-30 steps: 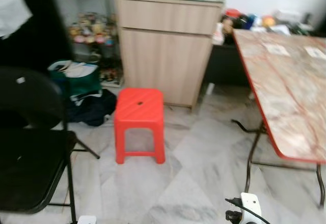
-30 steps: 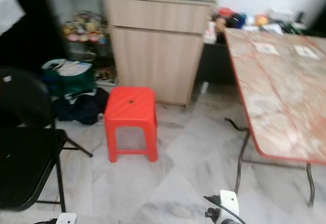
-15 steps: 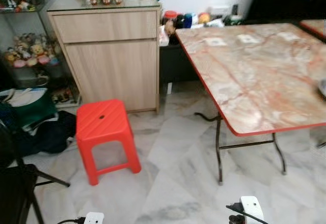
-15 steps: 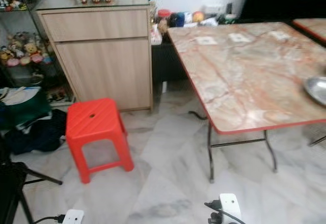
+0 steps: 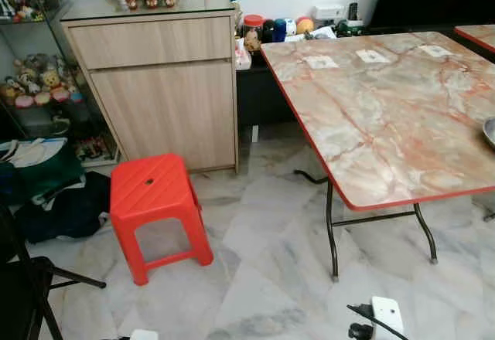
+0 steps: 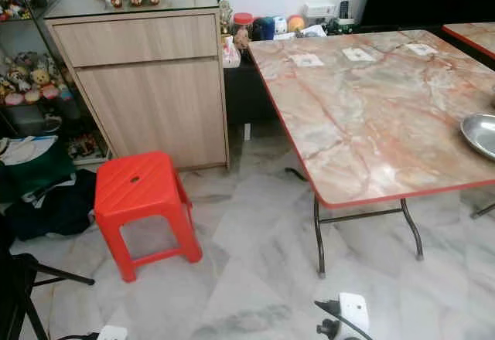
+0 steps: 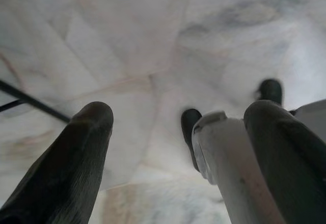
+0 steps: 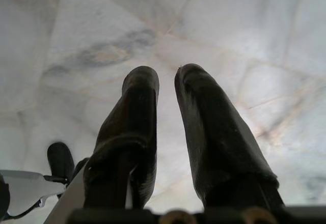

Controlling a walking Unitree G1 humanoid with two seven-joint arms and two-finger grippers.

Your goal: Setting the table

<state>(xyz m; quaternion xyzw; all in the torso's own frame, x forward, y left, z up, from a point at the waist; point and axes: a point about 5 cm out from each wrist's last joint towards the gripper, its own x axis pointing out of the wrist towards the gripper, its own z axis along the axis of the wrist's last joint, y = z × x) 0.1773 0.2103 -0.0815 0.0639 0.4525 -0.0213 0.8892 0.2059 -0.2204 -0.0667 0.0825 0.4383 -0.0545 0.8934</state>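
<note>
**Table ahead and to the right, both arms hanging**

Table [image 6: 371,108] is seen at the right of the scene, its long edge running from near to far, with a metal dish [image 6: 481,134] at its right side. The right gripper [image 8: 165,94] hangs nearer, narrowly parted and empty. The left gripper [image 7: 178,127] is spread wide over marble floor [image 5: 263,255].

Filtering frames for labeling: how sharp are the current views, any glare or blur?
Eye views: sharp and evenly lit, soft sheen on the marble-top table and floor tiles. Left wrist view: left gripper fingers close and soft, floor behind blurred. Right wrist view: right gripper fingers dark, floor bright and slightly washed out.
</note>
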